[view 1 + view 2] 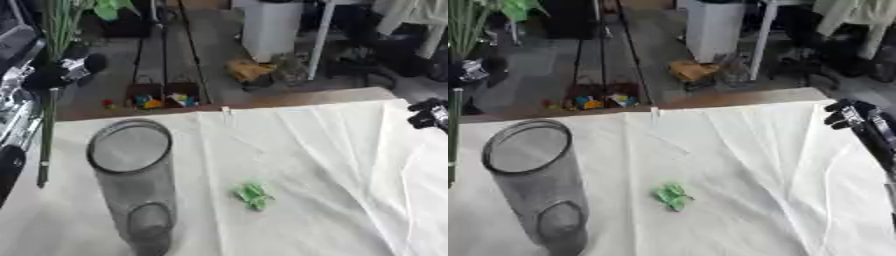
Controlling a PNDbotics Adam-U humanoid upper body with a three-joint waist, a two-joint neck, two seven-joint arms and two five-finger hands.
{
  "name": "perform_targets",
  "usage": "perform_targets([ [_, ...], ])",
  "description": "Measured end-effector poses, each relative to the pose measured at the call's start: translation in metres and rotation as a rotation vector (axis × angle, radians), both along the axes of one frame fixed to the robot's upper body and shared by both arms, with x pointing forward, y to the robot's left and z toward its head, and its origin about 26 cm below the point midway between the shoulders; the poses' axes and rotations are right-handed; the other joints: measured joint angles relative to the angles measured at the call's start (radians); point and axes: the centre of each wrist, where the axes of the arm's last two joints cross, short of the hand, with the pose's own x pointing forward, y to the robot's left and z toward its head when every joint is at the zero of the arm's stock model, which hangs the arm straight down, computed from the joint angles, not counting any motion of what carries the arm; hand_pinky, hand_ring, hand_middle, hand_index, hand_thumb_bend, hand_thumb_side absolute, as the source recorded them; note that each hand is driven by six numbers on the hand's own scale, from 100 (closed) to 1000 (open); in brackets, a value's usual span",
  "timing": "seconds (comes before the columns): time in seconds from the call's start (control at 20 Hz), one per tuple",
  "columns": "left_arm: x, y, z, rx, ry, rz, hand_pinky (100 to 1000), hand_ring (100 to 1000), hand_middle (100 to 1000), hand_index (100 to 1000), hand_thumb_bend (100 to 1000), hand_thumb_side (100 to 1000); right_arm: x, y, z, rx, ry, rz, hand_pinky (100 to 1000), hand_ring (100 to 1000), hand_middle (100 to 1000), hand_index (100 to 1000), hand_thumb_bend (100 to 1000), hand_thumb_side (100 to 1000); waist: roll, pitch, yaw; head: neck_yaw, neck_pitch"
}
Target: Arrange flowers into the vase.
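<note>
Left hand point(61, 70), fingers curled round green flower stems point(45, 130), holds them beside the empty vase point(131, 180); next, stems must enter its mouth. Right hand point(852, 116), curled, holds nothing.

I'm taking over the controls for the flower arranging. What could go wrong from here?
The left hand holds long green stems beside the tall vase; swinging them toward the opening could knock the vase over. The stems hang well left of the rim, so the lower ends may miss it and catch on the white cloth. A small green piece already lies on the cloth, so more bits may break off.
</note>
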Motion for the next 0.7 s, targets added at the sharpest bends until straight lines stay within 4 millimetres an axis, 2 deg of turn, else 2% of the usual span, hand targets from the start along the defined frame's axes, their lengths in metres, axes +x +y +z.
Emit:
perform_targets([
  [0.5, -0.038, -0.002, 0.045, -0.305, -0.184, -0.027, 100, 100, 100, 100, 1000, 288, -0.002, -0.001, -0.003, 0.003, 0.009, -0.009, 661, 660, 693, 522, 100, 959, -0.006, -0.018, 0.007, -0.006, 0.0],
  [0.7, -0.052, -0.004, 0.055, -0.343, -0.237, -0.036, 100, 100, 100, 100, 1000, 273, -0.003, -0.002, -0.003, 0.006, 0.01, -0.013, 661, 660, 693, 522, 100, 959, -0.006, -0.023, 0.008, -0.006, 0.0],
])
